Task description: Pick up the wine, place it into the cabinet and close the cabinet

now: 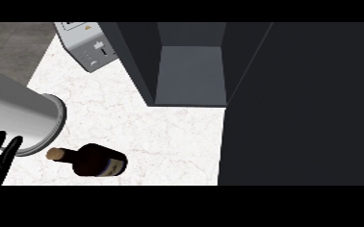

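Wine bottle (94,160) standing upright on the marble counter (171,130), well short of the open cabinet (190,67) and left of its swung-out door (292,106), left hand (7,149) just beside the cork, fingers' state impossible to tell, right hand unseen.

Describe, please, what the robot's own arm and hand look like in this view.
No forearm shows; the light grey cylinder with a round rim at the left edge is an object standing on the counter. Below it, the left hand is black, with slim fingers partly cut off by the frame. No cables or markings are visible. The right arm and hand are out of view.
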Robot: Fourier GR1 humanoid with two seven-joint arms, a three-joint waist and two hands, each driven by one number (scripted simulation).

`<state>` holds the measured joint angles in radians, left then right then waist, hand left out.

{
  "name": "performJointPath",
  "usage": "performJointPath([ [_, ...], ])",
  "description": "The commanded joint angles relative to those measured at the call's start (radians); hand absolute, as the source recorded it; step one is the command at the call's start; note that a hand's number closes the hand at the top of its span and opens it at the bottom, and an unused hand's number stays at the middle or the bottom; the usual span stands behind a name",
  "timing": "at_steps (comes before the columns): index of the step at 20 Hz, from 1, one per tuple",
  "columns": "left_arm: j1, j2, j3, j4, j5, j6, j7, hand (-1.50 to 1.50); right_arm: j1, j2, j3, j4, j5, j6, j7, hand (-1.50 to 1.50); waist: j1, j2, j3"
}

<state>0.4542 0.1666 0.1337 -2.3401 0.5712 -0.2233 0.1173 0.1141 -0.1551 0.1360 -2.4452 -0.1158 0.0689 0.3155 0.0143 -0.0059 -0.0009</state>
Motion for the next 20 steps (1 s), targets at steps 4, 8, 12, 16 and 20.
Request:
performJointPath([
  [4,0.066,0.012,0.065,-0.216,0.185,0.034,0.106,-1.50,-0.084,-0.012,0.000,-0.137,-0.026,-0.060,0.205,-1.50,0.005,-0.003,0.000],
  [8,0.061,0.021,0.083,-0.229,0.207,0.052,0.149,-1.50,-0.141,-0.011,0.011,-0.153,-0.013,-0.093,0.270,-1.50,0.004,-0.004,0.000],
  [12,0.034,0.014,0.058,-0.263,0.175,0.097,0.198,-1.50,-0.228,-0.025,-0.018,-0.109,-0.011,-0.112,0.325,-1.50,0.003,-0.003,0.001],
  [16,-0.030,0.038,0.097,-0.229,0.187,0.135,0.231,-1.50,-0.270,-0.032,-0.043,-0.136,-0.037,-0.123,0.365,-1.50,-0.008,-0.001,0.001],
  [20,-0.032,0.034,0.098,-0.194,0.171,0.122,0.243,-1.50,-0.368,-0.040,-0.039,-0.103,-0.015,-0.149,0.438,-1.50,-0.003,0.001,0.000],
])
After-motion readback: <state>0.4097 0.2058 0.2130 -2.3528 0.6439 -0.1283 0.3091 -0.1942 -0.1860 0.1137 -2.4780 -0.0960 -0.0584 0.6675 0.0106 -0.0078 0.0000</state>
